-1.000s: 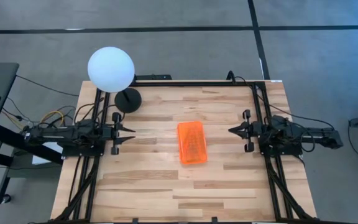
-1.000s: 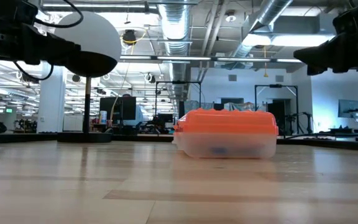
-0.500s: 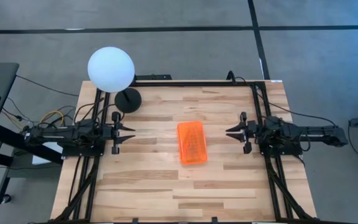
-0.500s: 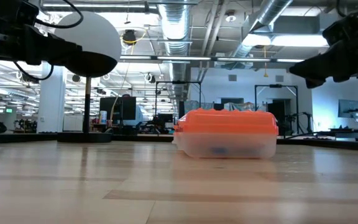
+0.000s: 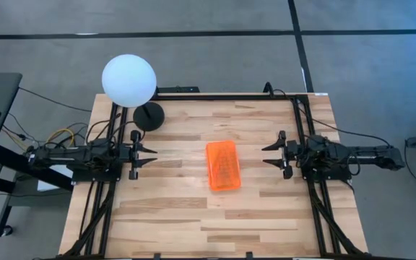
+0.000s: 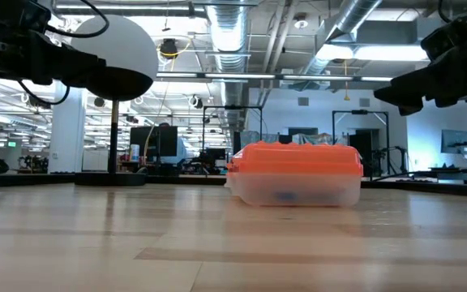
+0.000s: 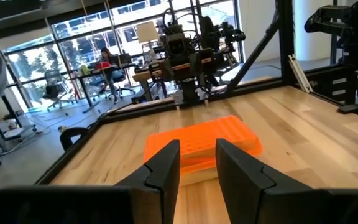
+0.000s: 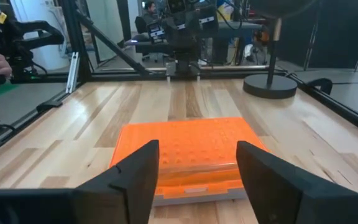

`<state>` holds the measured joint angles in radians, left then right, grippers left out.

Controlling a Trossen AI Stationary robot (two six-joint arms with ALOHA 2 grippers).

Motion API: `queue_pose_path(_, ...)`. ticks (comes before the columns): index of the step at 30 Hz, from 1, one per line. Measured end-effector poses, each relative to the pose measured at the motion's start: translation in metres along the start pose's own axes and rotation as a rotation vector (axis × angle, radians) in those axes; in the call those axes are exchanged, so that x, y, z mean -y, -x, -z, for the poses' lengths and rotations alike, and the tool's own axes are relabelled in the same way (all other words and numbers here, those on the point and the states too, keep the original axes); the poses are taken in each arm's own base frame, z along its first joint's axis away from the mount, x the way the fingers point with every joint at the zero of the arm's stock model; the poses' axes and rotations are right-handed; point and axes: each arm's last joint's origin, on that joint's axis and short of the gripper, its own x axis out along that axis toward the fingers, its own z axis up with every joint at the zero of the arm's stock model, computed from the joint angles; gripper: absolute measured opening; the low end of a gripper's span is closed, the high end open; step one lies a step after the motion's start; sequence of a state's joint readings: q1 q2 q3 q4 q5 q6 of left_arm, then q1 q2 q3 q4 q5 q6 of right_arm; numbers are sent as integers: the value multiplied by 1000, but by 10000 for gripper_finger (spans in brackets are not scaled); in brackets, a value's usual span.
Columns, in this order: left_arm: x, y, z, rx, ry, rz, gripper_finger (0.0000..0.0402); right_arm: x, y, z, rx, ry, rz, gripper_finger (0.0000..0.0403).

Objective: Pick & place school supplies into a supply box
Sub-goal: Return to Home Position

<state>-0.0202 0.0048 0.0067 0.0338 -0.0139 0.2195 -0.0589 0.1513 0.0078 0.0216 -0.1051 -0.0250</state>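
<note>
The box (image 5: 222, 165) lay shut near the middle of the worktop (image 5: 193, 213), its orange lid down over the clear tray. From the low camera I could see a bluish smudge through the tray wall but could not tell what it was. The left claw (image 5: 152, 156) hung above the worktop's left side, pointing at the box and well apart from it, its fingers parted by only a narrow gap. The right claw (image 5: 265, 154) faced it from the opposite side, nearer the box but clear of it, its fingers spread wide. Neither claw held anything. Each wrist camera showed me the box between that arm's own fingers, with the other arm beyond it. The white globe lamp (image 5: 128, 81) stood at the far left corner.
</note>
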Motion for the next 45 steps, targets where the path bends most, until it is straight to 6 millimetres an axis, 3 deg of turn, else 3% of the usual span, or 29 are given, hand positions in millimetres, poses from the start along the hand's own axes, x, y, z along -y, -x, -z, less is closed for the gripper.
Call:
queue_pose_path(10, -2, 0, 0, -1, 99, -54, 98, 0, 0, 0, 0, 0, 1, 219)
queue_pose_path(45, -1, 0, 0, 0, 101, -47, 97, 0, 0, 0, 1, 0, 1, 216)
